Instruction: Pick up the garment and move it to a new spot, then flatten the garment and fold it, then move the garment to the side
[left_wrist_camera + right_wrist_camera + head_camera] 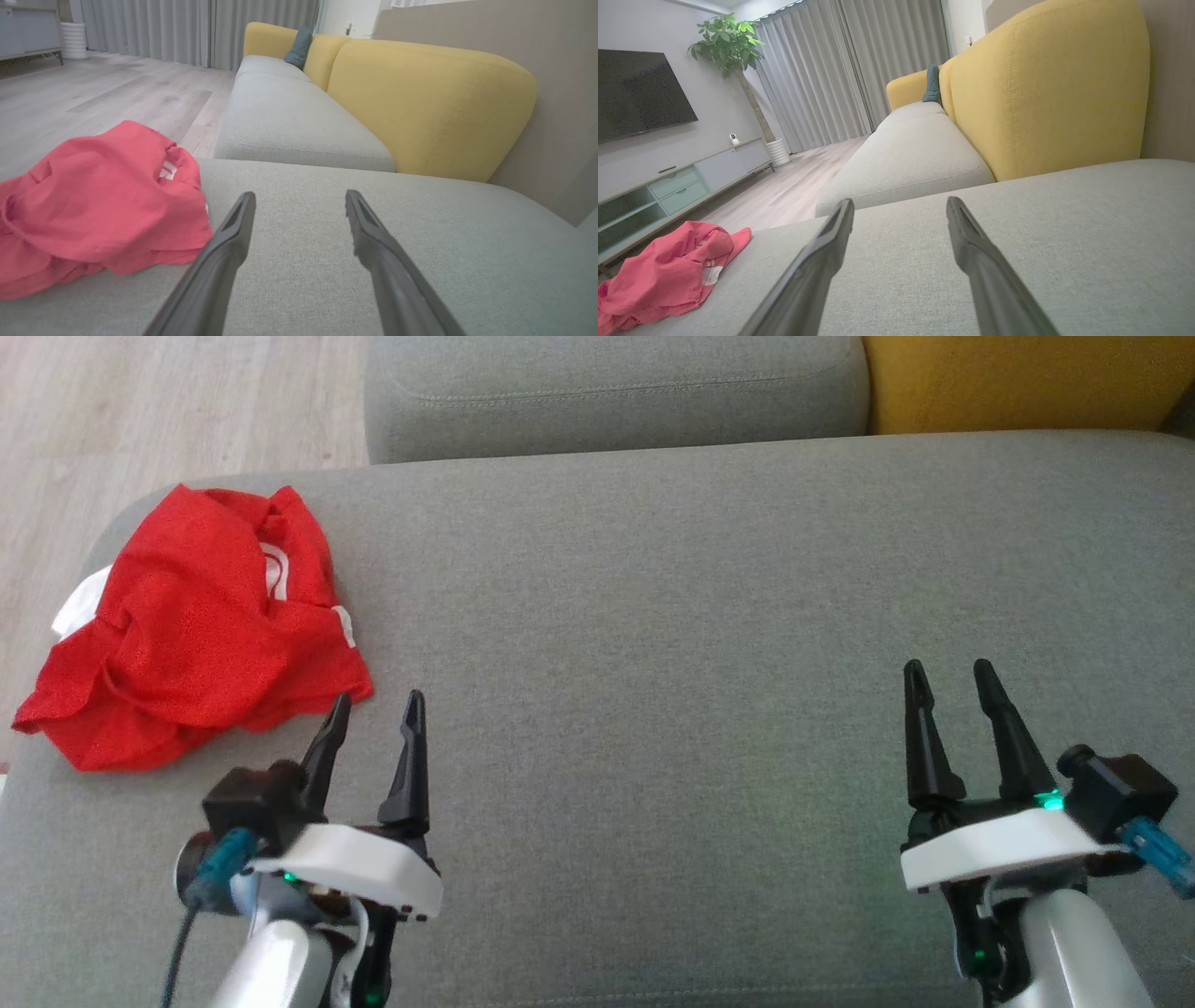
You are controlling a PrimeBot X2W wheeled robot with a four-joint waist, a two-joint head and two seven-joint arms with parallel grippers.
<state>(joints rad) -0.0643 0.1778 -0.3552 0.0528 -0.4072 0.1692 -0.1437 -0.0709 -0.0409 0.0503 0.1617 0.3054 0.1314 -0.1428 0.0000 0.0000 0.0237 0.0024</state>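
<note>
Spreading its two dark fingers wide, the left gripper (378, 700) holds nothing. The right gripper (948, 667) is also wide apart and empty. Both point forward over the grey sofa cushion (653, 616). The red garment (196, 635) lies crumpled on the cushion's left corner, just beside the left gripper's outer finger.

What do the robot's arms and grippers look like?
The left gripper and right gripper match: two long tapering black fingers on a white plate, silvery forearm below. Each carries a black camera block with a blue connector and green lights; a dark cable hangs from the left.
</note>
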